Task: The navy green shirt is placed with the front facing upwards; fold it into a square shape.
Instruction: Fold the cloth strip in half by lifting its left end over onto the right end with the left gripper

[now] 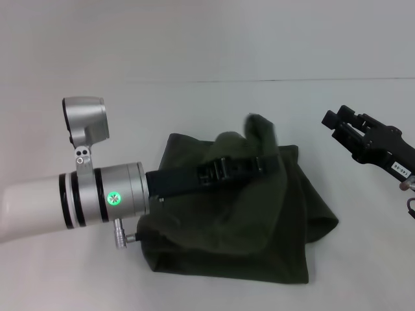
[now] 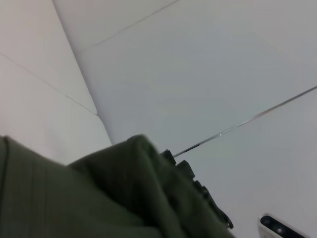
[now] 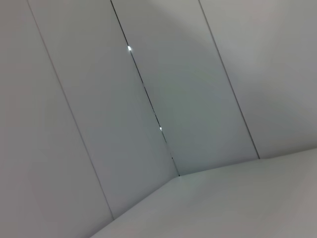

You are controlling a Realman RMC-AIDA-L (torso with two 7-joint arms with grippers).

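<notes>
Shirt (image 1: 233, 227) bunched on table, fold draped over left claw (image 1: 262, 152).

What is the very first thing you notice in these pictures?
The big white and silver left arm reaches in from the left, and its left gripper lifts a fold of the navy green shirt in the middle of the white table. The rest of the shirt lies bunched under it. The black right gripper hangs apart at the right, above the table.

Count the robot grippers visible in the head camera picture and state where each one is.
2. The left gripper reaches across the navy green shirt, cloth lifted around it. The right gripper hangs apart, to the shirt's right.
</notes>
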